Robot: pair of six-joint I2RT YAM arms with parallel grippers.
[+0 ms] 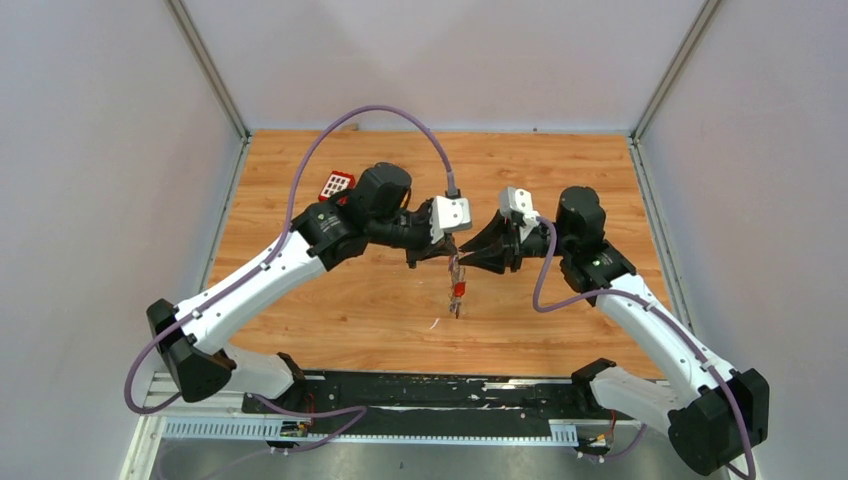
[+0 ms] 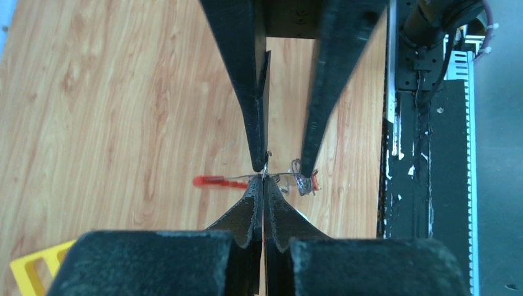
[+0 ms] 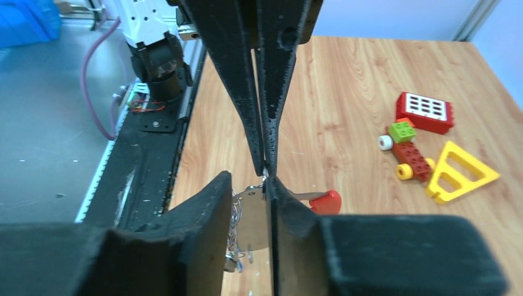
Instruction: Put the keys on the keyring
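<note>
**a:** since the left gripper (image 2: 263, 180) is pinched fully closed on a thin silver bit of the keyring (image 2: 301, 183), we'd call this mid-threading, not done. the whole bunch hangs in the air right under the tips, clear of the table (image 1: 380, 310).

**b:** agreed. the right gripper (image 3: 250, 185) is a different story though. we see a clear gap between its fingers (image 3: 203, 216), so it's open. a flat silver piece sits in that gap, resting against one finger at most, nothing squeezed.

**a:** and the key? we've got the red key (image 3: 327, 200) sticking out just outside the right's jaws, head pointing away from them, metal running back toward the spot where both sets of tips meet.

**b:** yep. honestly we can't tell from these views whether it's actually on the ring or just lying against it. we also can't say if the left is pinching ring wire or a key blade. the blue one we can't pick out at all.

**a:** so the next move, our guess: left holds steady while right closes, then left opens and lets go. the parts are tiny and the tips almost touch, so small slow motions, or the bunch twists or slips out of that pinch.
</note>
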